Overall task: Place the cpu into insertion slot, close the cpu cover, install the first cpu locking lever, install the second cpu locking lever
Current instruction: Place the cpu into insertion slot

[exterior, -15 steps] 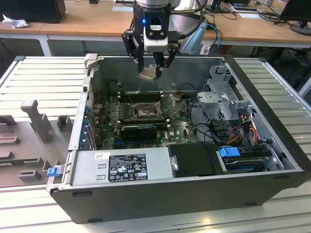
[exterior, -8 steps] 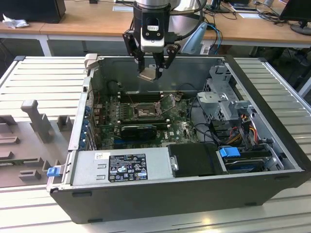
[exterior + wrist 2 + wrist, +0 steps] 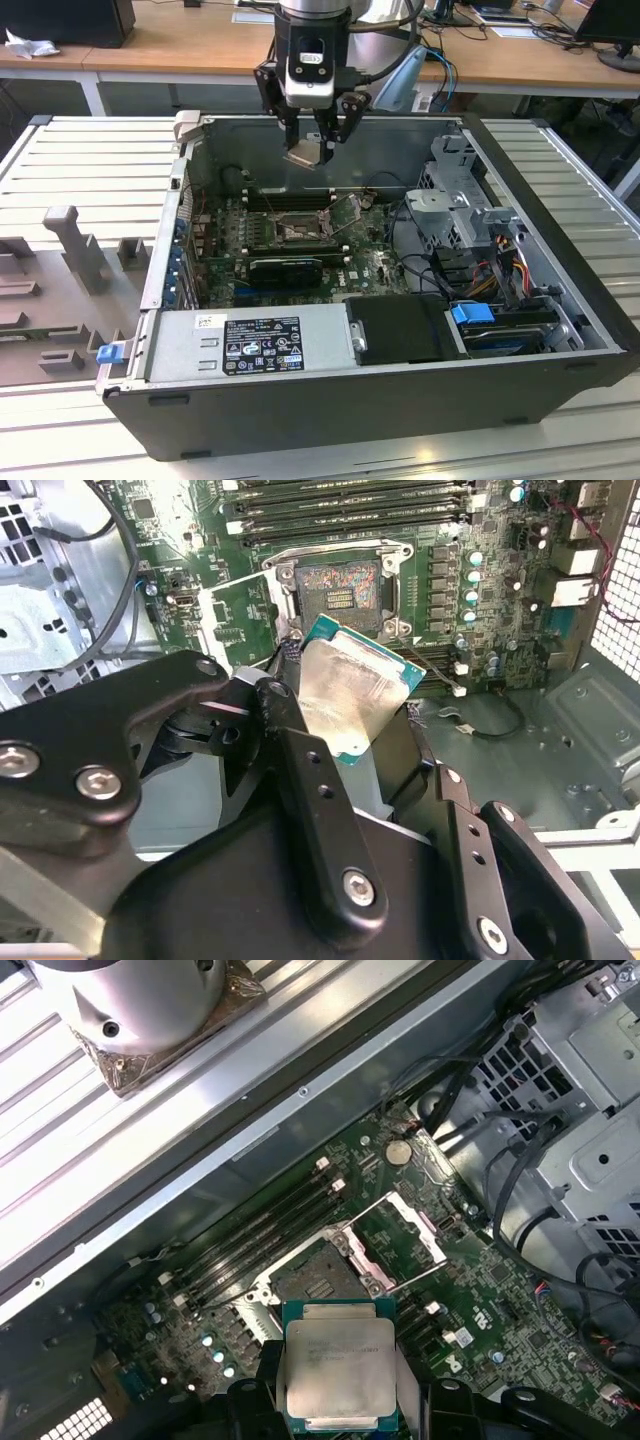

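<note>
My gripper [image 3: 311, 140] hangs over the open computer case, shut on the cpu [image 3: 307, 155], a flat silver-topped chip with a green edge. In the second wrist view the cpu [image 3: 350, 690] [image 3: 340, 1365] sits tilted between my black fingers [image 3: 300, 770], well above the board. The insertion slot [image 3: 297, 229] [image 3: 338, 588] [image 3: 312, 1278] lies bare below, a square black socket on the green motherboard. The cpu cover [image 3: 405, 1233] [image 3: 238, 615] is swung open and stands beside the socket. Thin wire levers rise up at both sides of the socket.
Long black memory slots [image 3: 285, 198] run just behind the socket and a black card [image 3: 285, 268] lies in front. A grey power supply [image 3: 250, 345] fills the near side, and a drive cage [image 3: 460, 205] with cables the exterior view's right. A grey moulded tray [image 3: 60, 290] lies outside the case.
</note>
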